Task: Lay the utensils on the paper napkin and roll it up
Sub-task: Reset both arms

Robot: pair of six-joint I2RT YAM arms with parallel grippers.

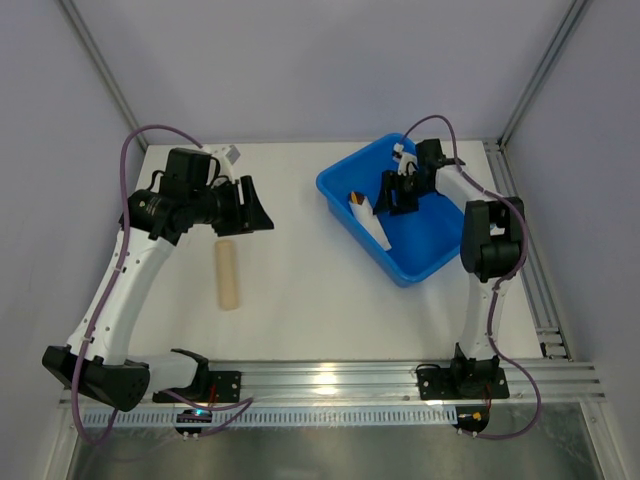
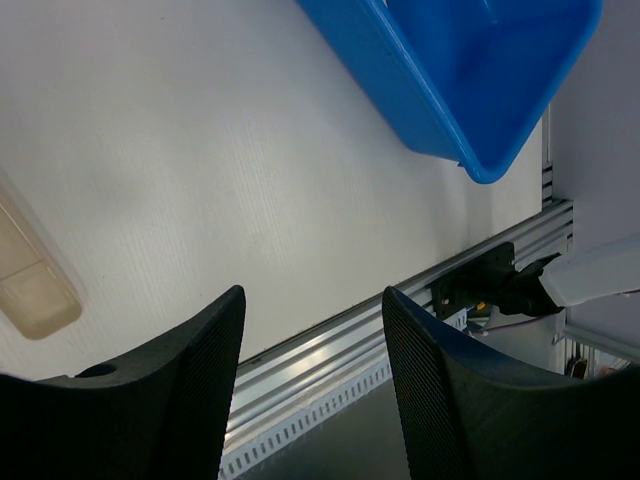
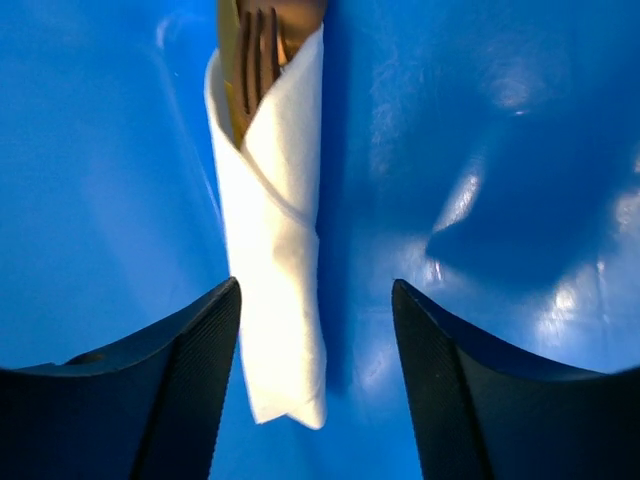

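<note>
We count one blue bin (image 1: pixel 430 245) at two o'clock on the counter (image 1: pixel 320 300), one tan cylinder (image 1: pixel 228 275) at nine o'clock, and two arms. In the bin lies one rolled napkin (image 3: pixel 275 230). Fork (image 3: pixel 258 50) tines poke from its twelve o'clock end, and the gold metal beside them is too cropped to name. The right pincer (image 3: pixel 315 300) hangs over the roll, jaws apart, gripping nothing. The left pincer (image 2: pixel 312 310) gapes empty above the counter.

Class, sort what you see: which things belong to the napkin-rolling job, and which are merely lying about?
Job: paper napkin, rolled up; utensils, wrapped inside it.
Lying about: tan cylinder, on the table; blue bin, holding the roll.
</note>
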